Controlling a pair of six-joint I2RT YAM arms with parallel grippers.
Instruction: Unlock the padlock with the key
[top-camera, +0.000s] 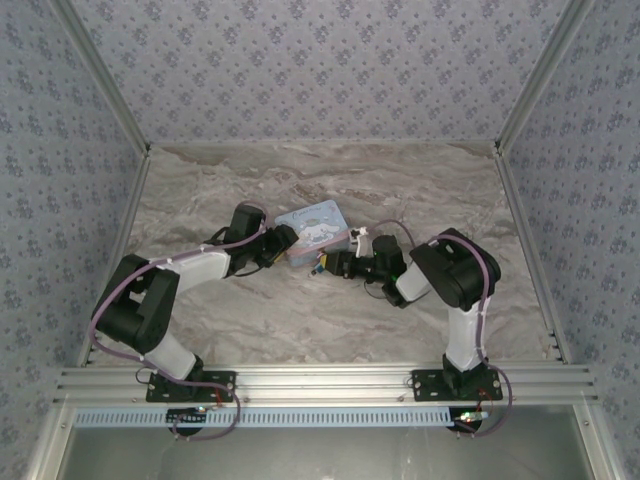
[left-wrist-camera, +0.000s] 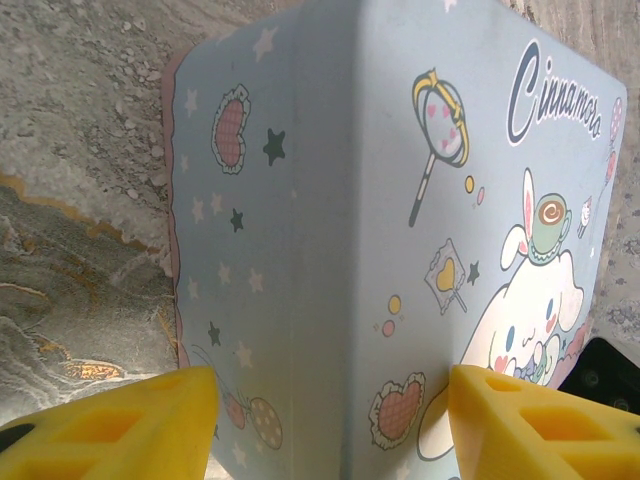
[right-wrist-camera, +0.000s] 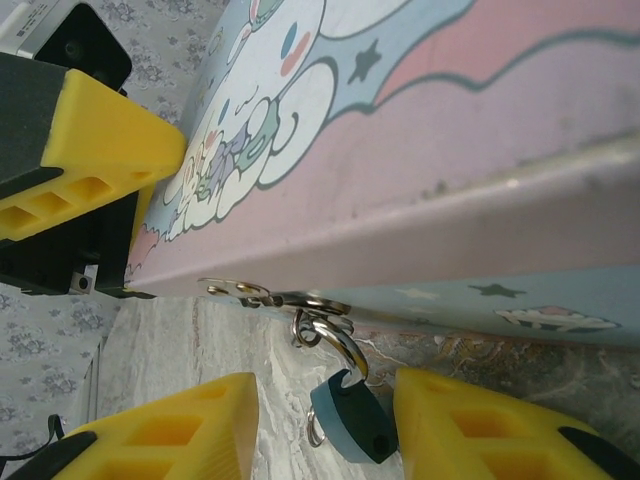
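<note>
The light-blue cartoon tin (top-camera: 318, 222) lies mid-table. My left gripper (top-camera: 283, 243) (left-wrist-camera: 330, 430) is clamped across its left edge, one yellow finger (left-wrist-camera: 540, 425) on the lid and the other (left-wrist-camera: 110, 430) at the side wall. The tiny teal padlock (right-wrist-camera: 352, 420) hangs by its silvery shackle (right-wrist-camera: 345, 350) from the tin's metal clasp (right-wrist-camera: 300, 300). My right gripper (top-camera: 325, 266) (right-wrist-camera: 325, 385) stands open around the padlock. Its right finger (right-wrist-camera: 480, 425) is almost at the lock body and its left finger (right-wrist-camera: 170, 430) is a gap away. A small silver ring (right-wrist-camera: 315, 432) peeks from behind the padlock. The key is hidden.
The marble tabletop (top-camera: 300, 320) is fenced by patterned walls at the left (top-camera: 60, 200), back (top-camera: 320, 70) and right (top-camera: 590, 200). An aluminium rail (top-camera: 320, 380) runs along the near edge by the arm bases. Both arms meet at the tin.
</note>
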